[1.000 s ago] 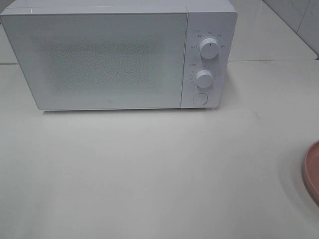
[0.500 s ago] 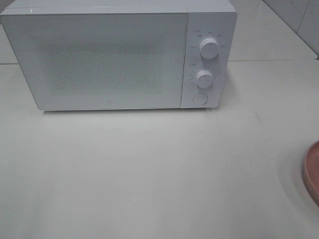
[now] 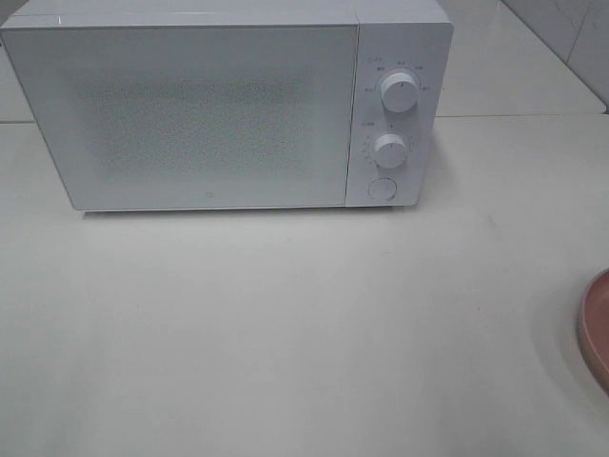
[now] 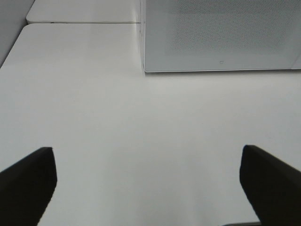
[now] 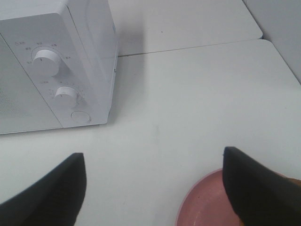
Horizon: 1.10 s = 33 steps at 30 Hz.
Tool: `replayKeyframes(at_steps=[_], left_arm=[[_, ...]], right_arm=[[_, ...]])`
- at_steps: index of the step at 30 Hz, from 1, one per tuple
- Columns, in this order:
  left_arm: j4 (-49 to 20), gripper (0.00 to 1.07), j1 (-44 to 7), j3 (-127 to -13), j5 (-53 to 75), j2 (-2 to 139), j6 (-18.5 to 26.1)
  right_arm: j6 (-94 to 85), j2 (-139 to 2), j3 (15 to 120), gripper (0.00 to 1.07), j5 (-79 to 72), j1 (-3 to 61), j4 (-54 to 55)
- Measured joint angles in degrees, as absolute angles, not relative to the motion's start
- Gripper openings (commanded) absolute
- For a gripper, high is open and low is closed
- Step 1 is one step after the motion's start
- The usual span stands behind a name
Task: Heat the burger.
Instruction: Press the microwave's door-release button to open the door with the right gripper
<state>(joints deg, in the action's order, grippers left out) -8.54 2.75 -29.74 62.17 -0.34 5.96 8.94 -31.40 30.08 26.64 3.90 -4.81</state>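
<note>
Heads up: you only get a slice of the pink plate (image 3: 598, 328), cut off at the frame's right edge, w/ the right finger over part of it. Can't place the burger; a brown sliver (image 5: 295, 181) by the plate might be it. Microwave (image 3: 209, 114) door's shut and the mesh hides the inside. Left gripper (image 4: 146, 155) and right gripper (image 5: 154, 155) both gape wide, holding nothing. Broad bare table (image 3: 285, 333) in front of the microwave; its edge shows past the knobless end.
</note>
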Motion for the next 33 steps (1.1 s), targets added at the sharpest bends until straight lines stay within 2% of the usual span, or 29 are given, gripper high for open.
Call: replayKeyframes(at_steps=[10, 33], left_arm=[[-8.5, 0.98, 2.8, -29.7, 62.2, -0.3, 6.0], [-8.5, 0.98, 2.8, -29.7, 62.2, -0.3, 6.0]], right_arm=[[8.9, -37.9, 30.1, 0.76, 20.9, 3.9, -5.0], [9.0, -56.7, 30.1, 0.76, -2.6, 3.9, -8.1]])
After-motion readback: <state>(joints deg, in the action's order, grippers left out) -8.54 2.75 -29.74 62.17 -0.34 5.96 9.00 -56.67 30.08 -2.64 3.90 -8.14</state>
